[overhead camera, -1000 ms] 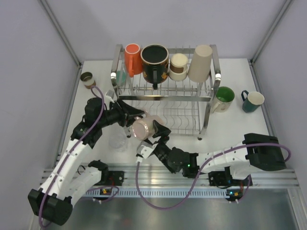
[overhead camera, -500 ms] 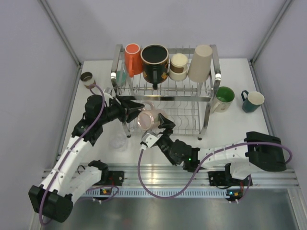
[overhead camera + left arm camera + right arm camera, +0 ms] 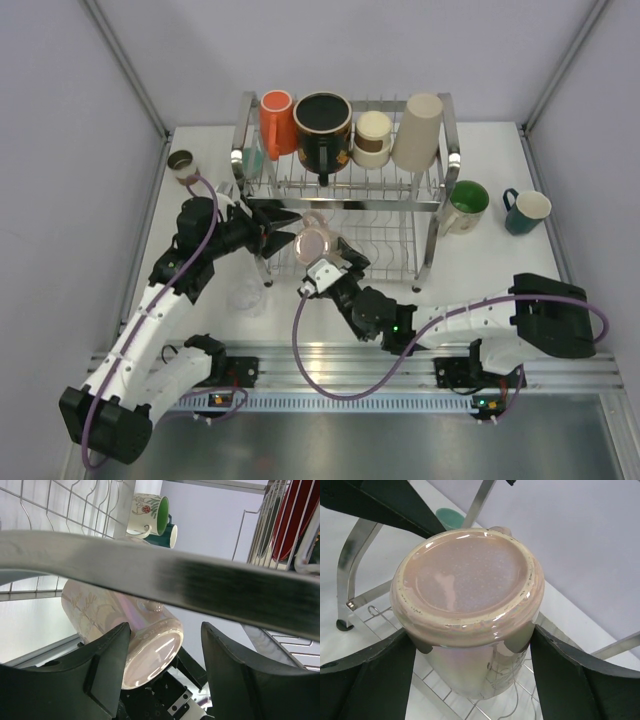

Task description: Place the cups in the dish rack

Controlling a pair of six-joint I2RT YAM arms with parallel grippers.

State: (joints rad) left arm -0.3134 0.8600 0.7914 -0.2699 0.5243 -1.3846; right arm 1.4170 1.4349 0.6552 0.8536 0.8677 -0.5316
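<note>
Left hand (image 3: 283, 228) has spread open and let go of the pink cup (image 3: 314, 243). Right hand (image 3: 472, 637) alone clamps it, at the rack's (image 3: 447, 130) lower tier. Handover done, placing next.

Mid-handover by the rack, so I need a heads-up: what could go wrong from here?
The right jaws pinch the pink mug only near its glossy base; it could slip or tilt. One left finger touches the mug while the other stands clear; backing off could drag it. The rack stands close beside it, so a bump seems possible.
</note>
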